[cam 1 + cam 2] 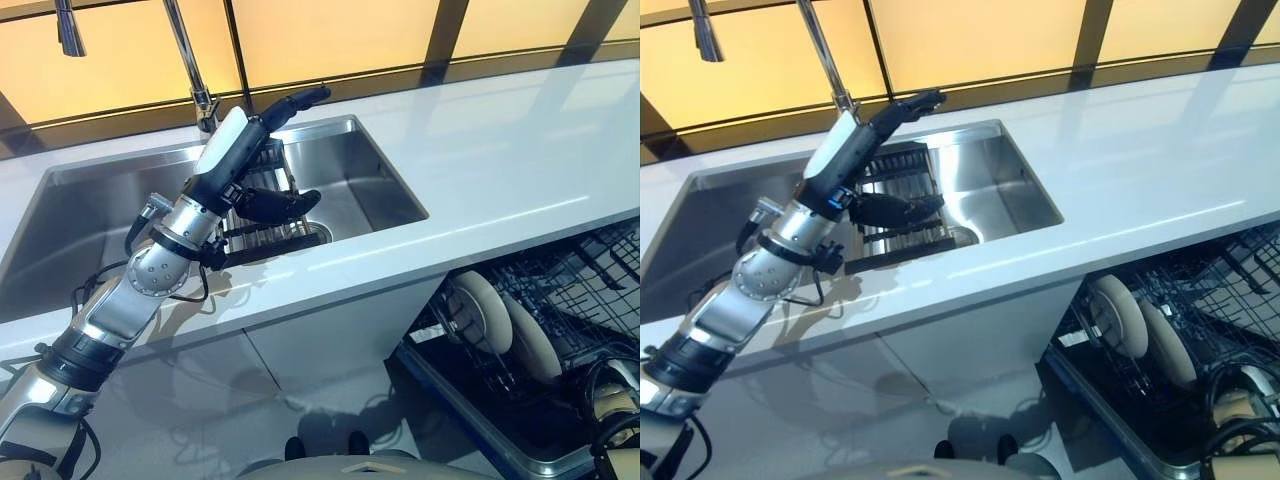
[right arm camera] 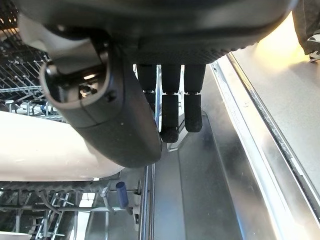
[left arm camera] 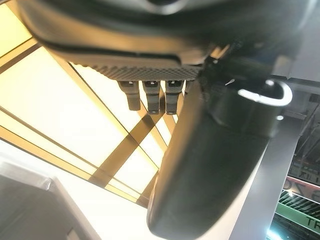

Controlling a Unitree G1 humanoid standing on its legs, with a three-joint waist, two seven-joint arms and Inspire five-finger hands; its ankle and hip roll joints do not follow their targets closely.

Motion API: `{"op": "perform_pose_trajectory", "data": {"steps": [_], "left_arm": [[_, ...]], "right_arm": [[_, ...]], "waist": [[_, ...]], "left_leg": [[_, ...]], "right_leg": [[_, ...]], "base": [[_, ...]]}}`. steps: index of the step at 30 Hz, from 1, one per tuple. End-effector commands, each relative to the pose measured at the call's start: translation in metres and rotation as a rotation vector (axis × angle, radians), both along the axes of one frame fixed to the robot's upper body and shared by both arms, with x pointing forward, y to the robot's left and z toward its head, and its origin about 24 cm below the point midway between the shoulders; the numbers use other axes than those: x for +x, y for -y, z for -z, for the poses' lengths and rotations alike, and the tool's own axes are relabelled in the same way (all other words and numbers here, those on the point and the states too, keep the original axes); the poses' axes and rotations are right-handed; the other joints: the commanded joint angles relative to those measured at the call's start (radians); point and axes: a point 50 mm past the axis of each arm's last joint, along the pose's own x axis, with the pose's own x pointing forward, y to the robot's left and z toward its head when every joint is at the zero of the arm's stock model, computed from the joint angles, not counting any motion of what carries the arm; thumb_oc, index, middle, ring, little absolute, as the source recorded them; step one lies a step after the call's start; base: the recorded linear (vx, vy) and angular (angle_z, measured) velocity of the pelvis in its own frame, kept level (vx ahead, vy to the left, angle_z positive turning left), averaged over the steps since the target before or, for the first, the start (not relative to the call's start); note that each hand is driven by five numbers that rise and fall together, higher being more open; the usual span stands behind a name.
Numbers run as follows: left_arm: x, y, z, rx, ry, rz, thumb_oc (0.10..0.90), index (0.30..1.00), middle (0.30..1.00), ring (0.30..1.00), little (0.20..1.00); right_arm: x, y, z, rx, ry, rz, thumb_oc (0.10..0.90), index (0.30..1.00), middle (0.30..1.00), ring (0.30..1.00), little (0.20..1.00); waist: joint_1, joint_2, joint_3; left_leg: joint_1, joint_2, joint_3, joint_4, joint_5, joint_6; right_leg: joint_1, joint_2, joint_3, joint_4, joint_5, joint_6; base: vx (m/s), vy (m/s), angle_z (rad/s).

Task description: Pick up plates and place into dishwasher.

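Two cream plates (image 1: 480, 305) (image 1: 530, 342) stand upright in the open dishwasher's lower rack (image 1: 585, 285) at the lower right. My right hand (image 2: 200, 30) hangs over that rack with its fingers (image 2: 170, 110) loosely straight and nothing in them; a cream plate (image 2: 45, 150) lies just beside its thumb. My left hand (image 1: 235, 160) is raised above the sink (image 1: 370, 170), fingers stretched toward the window, thumb apart, empty. A dark wire dish rack (image 1: 265, 240) sits in the sink under that hand; I see no plate in it.
A tall chrome faucet (image 1: 190, 60) rises behind the sink, close to my left hand. The white counter (image 1: 500, 160) runs to the right above the dishwasher. The dishwasher's steel door edge (image 2: 260, 150) lies beside my right hand.
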Motion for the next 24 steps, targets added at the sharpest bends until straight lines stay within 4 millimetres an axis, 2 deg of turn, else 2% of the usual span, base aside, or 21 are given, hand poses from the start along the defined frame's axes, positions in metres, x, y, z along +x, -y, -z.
{"op": "perform_pose_trajectory", "data": {"steps": [1,4,5,6,7,8,12,14,15,16,17,20,24], "left_arm": [[-0.008,0.008,-0.063,-0.155,0.234,0.091,0.8,0.9,0.9,0.9,0.9],[-0.007,0.007,-0.062,-0.157,0.228,0.087,0.8,0.9,0.9,0.9,0.9],[-0.007,0.007,-0.06,-0.158,0.224,0.084,0.8,0.9,0.9,0.9,0.9],[-0.007,0.007,-0.06,-0.158,0.224,0.084,0.8,0.9,0.9,0.9,0.9],[-0.006,0.007,-0.059,-0.161,0.223,0.081,0.8,0.9,0.9,0.9,0.9],[-0.005,0.007,-0.058,-0.165,0.225,0.077,0.8,0.9,0.9,0.9,0.9],[-0.003,0.011,-0.054,-0.177,0.228,0.08,0.8,0.9,0.9,0.9,0.9],[-0.002,0.012,-0.054,-0.179,0.228,0.079,0.8,0.9,0.9,0.9,0.9],[-0.002,0.012,-0.054,-0.179,0.228,0.078,0.8,0.9,0.9,0.9,0.9],[-0.002,0.014,-0.054,-0.185,0.231,0.08,0.8,0.9,0.9,0.9,0.9],[-0.002,0.014,-0.054,-0.186,0.232,0.08,0.8,0.9,0.9,0.9,0.9],[0.001,0.014,-0.055,-0.198,0.236,0.073,0.8,0.9,0.9,0.9,0.9],[0.001,0.014,-0.053,-0.199,0.229,0.067,0.8,0.9,0.9,0.9,0.9]], "right_arm": [[-0.051,-0.044,0.059,0.258,-0.233,0.048,0.1,0.3,0.3,0.3,0.2],[-0.034,-0.055,0.061,0.262,-0.155,0.001,0.1,0.3,0.3,0.3,0.2],[-0.018,-0.066,0.061,0.268,-0.097,-0.046,0.1,0.3,0.3,0.3,0.2],[-0.017,-0.067,0.061,0.268,-0.093,-0.052,0.1,0.3,0.3,0.3,0.2],[-0.007,-0.073,0.059,0.269,-0.057,-0.08,0.1,0.3,0.3,0.3,0.2],[0.01,-0.085,0.056,0.273,0.001,-0.116,0.1,0.3,0.3,0.3,0.2],[0.041,-0.101,0.048,0.281,0.141,-0.169,0.1,0.3,0.3,0.3,0.2],[0.054,-0.105,0.041,0.272,0.203,-0.199,0.1,0.3,0.3,0.3,0.2],[0.054,-0.105,0.041,0.272,0.203,-0.2,0.1,0.3,0.3,0.3,0.2],[0.069,-0.107,0.033,0.256,0.257,-0.226,0.1,0.3,0.3,0.3,0.2],[0.07,-0.108,0.032,0.253,0.264,-0.233,0.1,0.3,0.3,0.3,0.2],[0.101,-0.111,0.009,0.204,0.339,-0.289,0.1,0.3,0.3,0.3,0.2],[0.117,-0.107,-0.007,0.169,0.375,-0.319,0.1,0.3,0.3,0.3,0.2]], "waist": [[0.007,0.071,0.019],[0.005,0.075,0.023],[0.003,0.079,0.026],[0.003,0.079,0.026],[0.001,0.081,0.03],[0.002,0.084,0.034],[0.012,0.098,0.042],[0.018,0.105,0.043],[0.018,0.105,0.043],[0.024,0.113,0.046],[0.025,0.114,0.047],[0.035,0.128,0.054],[0.043,0.133,0.057]], "left_leg": [[0.019,-0.024,-0.034,0.007,-0.147,0.018],[0.021,-0.025,-0.037,0.007,-0.147,0.02],[0.021,-0.026,-0.038,0.007,-0.146,0.02],[0.021,-0.026,-0.038,0.007,-0.146,0.02],[0.021,-0.026,-0.04,0.007,-0.145,0.021],[0.018,-0.027,-0.039,0.007,-0.143,0.022],[0.019,-0.031,-0.046,0.007,-0.144,0.024],[0.02,-0.033,-0.05,0.007,-0.145,0.024],[0.02,-0.033,-0.05,0.007,-0.145,0.024],[0.019,-0.036,-0.055,0.007,-0.144,0.025],[0.019,-0.036,-0.056,0.007,-0.144,0.025],[0.016,-0.04,-0.063,0.007,-0.142,0.023],[0.017,-0.044,-0.073,0.007,-0.141,0.023]], "right_leg": [[0.027,0.033,-0.031,0.011,-0.094,0.023],[0.028,0.033,-0.028,0.011,-0.094,0.021],[0.027,0.033,-0.024,0.011,-0.092,0.021],[0.027,0.033,-0.024,0.011,-0.092,0.021],[0.027,0.033,-0.022,0.011,-0.092,0.02],[0.024,0.033,-0.019,0.011,-0.089,0.017],[0.025,0.031,-0.017,0.011,-0.091,0.011],[0.027,0.029,-0.019,0.011,-0.092,0.009],[0.027,0.029,-0.019,0.011,-0.092,0.009],[0.028,0.027,-0.022,0.011,-0.093,0.007],[0.028,0.027,-0.022,0.011,-0.093,0.007],[0.028,0.024,-0.027,0.011,-0.094,0.003],[0.032,0.021,-0.032,0.011,-0.096,0.002]], "base": [[0.03,0.003,0.02],[0.01,0.001,0.0],[0.0,0.0,0.0],[0.0,0.0,0.0],[0.0,0.0,0.0],[0.0,0.0,0.0],[0.01,0.003,-0.02],[0.01,0.006,-0.02],[0.0,0.0,0.0],[0.0,0.0,0.0],[0.0,0.0,0.0],[0.0,0.0,0.0],[0.02,0.011,0.05]]}}
